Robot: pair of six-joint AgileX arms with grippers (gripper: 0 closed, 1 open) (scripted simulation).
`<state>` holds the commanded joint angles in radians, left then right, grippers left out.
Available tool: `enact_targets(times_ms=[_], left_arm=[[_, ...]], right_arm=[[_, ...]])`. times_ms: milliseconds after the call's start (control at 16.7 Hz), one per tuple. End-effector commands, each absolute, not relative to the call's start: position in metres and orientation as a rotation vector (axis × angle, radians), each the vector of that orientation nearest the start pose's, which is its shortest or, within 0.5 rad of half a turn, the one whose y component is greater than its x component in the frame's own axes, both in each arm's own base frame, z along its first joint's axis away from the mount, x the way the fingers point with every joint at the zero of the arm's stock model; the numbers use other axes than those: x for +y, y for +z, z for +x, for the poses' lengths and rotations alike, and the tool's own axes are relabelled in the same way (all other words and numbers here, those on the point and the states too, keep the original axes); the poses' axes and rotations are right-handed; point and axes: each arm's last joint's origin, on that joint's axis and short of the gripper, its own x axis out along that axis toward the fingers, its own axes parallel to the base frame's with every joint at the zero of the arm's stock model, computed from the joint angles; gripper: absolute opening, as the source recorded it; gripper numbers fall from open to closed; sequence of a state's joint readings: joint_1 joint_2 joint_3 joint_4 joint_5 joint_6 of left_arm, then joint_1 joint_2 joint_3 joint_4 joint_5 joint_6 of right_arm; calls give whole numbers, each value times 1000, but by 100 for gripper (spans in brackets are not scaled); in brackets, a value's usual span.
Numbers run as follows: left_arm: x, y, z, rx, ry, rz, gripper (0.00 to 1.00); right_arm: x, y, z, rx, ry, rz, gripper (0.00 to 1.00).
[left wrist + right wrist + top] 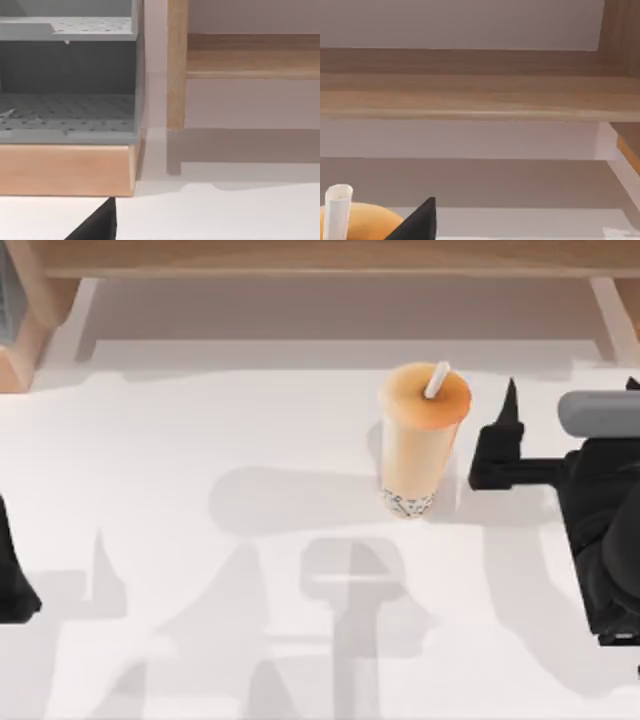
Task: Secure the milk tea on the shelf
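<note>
Standing upright on the table [200, 540], the milk tea [420, 445] is sitting near the shelf [320, 255]; the right gripper [497, 445] is hovering just right of it, grip state unclear.

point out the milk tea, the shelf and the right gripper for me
milk tea [418, 455], top view, on the cup's side wall
shelf [330, 257], top view, on the long wooden board
right gripper [508, 430], top view, on its dark finger beside the cup

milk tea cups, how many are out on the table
1. The milk tea stands upright on the white table, right of centre and in front of the shelf, with the right gripper just to its right, apart from it.
</note>
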<state>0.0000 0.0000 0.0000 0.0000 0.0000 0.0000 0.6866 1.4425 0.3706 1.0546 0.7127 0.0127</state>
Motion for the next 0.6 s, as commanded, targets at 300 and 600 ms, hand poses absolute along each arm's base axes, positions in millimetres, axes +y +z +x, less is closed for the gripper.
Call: enact_targets(times_ms=[300, 600], left_arm=[[-1, 160, 106, 0, 0, 0, 100], [-1, 160, 106, 0, 0, 0, 100]], right_arm=[[211, 122, 204, 1, -14, -12, 100], [243, 82, 187, -1, -16, -11, 100]])
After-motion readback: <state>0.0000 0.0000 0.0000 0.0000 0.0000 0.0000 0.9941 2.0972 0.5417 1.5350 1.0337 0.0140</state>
